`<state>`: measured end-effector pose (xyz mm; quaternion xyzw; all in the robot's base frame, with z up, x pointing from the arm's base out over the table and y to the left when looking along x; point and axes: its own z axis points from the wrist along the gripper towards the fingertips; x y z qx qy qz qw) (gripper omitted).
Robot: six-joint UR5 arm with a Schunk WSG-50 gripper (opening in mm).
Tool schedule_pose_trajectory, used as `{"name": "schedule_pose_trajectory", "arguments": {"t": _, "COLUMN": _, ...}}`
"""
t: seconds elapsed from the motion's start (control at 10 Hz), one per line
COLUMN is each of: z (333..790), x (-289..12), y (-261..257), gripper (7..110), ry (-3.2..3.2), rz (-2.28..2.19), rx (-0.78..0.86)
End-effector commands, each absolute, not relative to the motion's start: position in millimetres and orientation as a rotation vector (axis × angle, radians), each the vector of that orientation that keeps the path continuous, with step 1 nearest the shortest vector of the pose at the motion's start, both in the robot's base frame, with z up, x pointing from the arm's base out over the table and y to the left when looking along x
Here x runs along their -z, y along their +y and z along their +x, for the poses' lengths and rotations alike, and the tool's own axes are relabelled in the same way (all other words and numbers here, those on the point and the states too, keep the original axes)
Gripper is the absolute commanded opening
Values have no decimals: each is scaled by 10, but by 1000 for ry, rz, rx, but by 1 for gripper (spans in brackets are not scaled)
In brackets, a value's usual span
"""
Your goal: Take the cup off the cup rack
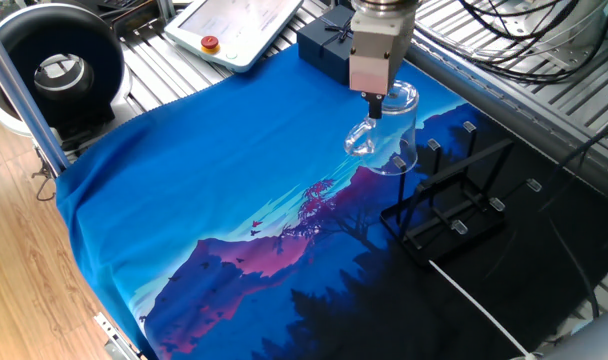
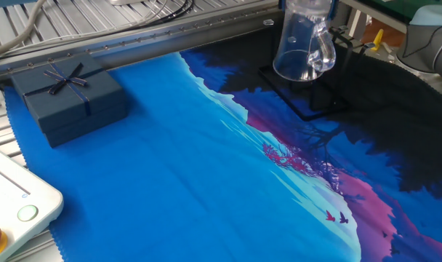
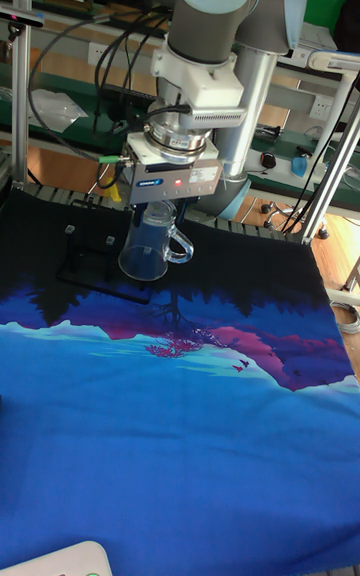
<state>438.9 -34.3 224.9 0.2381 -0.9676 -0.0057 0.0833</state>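
The cup (image 1: 392, 135) is a clear glass mug hanging in the air, tilted, with its loop handle (image 1: 359, 140) toward the blue cloth. My gripper (image 1: 377, 104) is shut on the cup's base from above. In the other fixed view the cup (image 2: 299, 47) hangs just in front of the rack, its open mouth toward the cloth. The tall fixed view shows the cup (image 3: 150, 244) under the gripper (image 3: 165, 209), with one peg's tip still inside it. The cup rack (image 1: 454, 205), a black rod frame with grey-tipped pegs, stands on the dark part of the cloth, to the cup's right.
A dark blue gift box (image 1: 325, 42) sits behind the arm near the cloth's far edge, also seen as the box (image 2: 67, 94). A white pendant with a red button (image 1: 234, 28) lies beyond the cloth. A white cable (image 1: 484, 300) runs near the rack's base.
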Motion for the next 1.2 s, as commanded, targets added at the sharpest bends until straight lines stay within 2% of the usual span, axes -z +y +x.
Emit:
{"name": "schedule_pose_trajectory", "arguments": {"t": 0.0, "z": 4314, "x": -2392, "y": -321, "gripper": 66, "ry": -2869, "rz": 717, "rx": 40}}
{"name": "schedule_pose_trajectory", "arguments": {"t": 0.6, "z": 4432, "x": -2523, "y": -295, "gripper": 66, "ry": -2856, "rz": 731, "rx": 54}}
{"name": "schedule_pose_trajectory", "arguments": {"t": 1.1, "z": 4886, "x": -2297, "y": -43, "gripper": 66, "ry": -2910, "rz": 743, "rx": 86}}
